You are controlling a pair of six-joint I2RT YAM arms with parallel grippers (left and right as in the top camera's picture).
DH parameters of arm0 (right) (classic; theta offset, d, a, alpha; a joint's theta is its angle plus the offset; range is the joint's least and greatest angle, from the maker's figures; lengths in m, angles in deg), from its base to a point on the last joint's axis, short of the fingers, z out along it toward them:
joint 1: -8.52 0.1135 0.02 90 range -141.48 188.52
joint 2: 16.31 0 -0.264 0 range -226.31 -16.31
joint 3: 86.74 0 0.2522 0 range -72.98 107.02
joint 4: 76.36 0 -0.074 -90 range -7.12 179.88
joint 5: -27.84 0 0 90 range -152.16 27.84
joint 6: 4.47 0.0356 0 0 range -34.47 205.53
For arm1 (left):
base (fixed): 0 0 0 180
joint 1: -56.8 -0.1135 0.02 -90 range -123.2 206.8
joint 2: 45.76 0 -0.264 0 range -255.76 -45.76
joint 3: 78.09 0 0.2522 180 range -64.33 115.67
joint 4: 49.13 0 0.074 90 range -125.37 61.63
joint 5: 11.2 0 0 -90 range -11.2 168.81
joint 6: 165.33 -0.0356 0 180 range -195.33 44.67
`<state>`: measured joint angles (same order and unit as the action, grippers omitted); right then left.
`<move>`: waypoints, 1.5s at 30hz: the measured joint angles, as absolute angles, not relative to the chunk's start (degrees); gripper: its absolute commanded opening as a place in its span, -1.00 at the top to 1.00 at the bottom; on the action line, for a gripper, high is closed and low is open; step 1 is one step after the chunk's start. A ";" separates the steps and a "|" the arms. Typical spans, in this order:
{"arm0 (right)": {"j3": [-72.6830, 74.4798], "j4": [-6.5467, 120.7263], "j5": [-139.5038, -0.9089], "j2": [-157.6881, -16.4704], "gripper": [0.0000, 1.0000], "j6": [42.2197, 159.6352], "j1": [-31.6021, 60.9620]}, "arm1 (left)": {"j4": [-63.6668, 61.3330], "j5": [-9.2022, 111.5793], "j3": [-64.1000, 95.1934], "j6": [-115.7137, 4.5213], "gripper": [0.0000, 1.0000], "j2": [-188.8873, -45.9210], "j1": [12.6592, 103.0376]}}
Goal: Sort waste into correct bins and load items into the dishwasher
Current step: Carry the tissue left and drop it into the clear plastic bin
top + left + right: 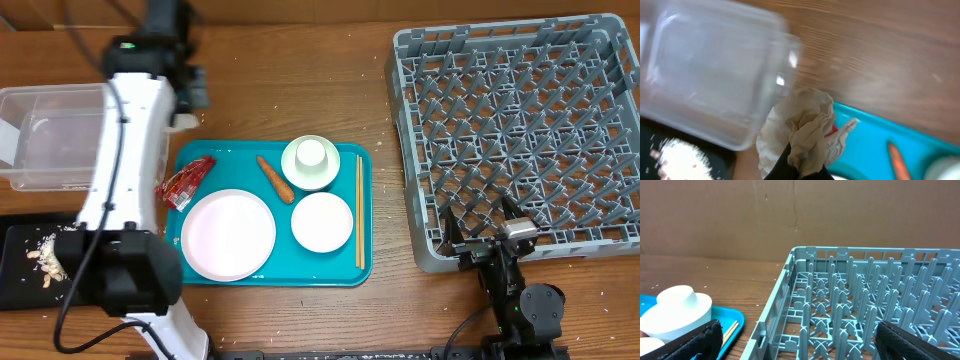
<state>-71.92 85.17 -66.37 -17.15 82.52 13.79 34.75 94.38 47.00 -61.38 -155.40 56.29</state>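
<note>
Grips crumpled paper wad in left pincer, off teal serving tray's far-left corner, beside clear tub. Holds right pincer spread, empty, right of tray. Shows rice scraps binned left of tray; wrapper, carrot, plate, bowls, cup, chopsticks on it; nothing in dish rack.

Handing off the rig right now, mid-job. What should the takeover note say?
Left gripper: shut on the crumpled paper wad, near the clear tub's corner.
Right gripper: open, empty, at the dish rack's near edge.
Done: rice scraps lie in the black tray.
Left: bin the wad, red wrapper and carrot; rack the plate, bowls, cup and chopsticks. All but the wad lie on the teal tray; rack empty.
</note>
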 measured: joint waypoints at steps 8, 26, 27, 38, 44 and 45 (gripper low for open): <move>-71.92 85.17 -66.39 -17.15 -1.00 82.48 13.79 | 30.54 92.10 47.70 -54.62 0.91 -155.40 43.85; -71.92 85.14 -66.37 -17.15 -1.00 82.50 13.79 | 29.79 84.61 47.79 -54.38 -0.94 -159.12 38.71; -71.92 85.14 -66.39 -17.15 -1.00 82.48 13.79 | 30.23 83.41 47.79 -54.91 -0.93 -158.72 39.02; -71.92 85.14 -66.37 -17.15 -1.00 82.48 13.79 | 46.89 77.33 48.20 -51.15 -0.66 -151.18 53.23; -71.92 85.17 -66.39 -17.15 -1.00 82.48 13.79 | 60.42 86.75 47.89 -42.65 -0.86 -151.18 56.57; -71.92 85.17 -66.39 -17.15 -1.00 82.48 13.79 | 61.18 87.51 47.79 -42.25 -0.87 -151.18 56.57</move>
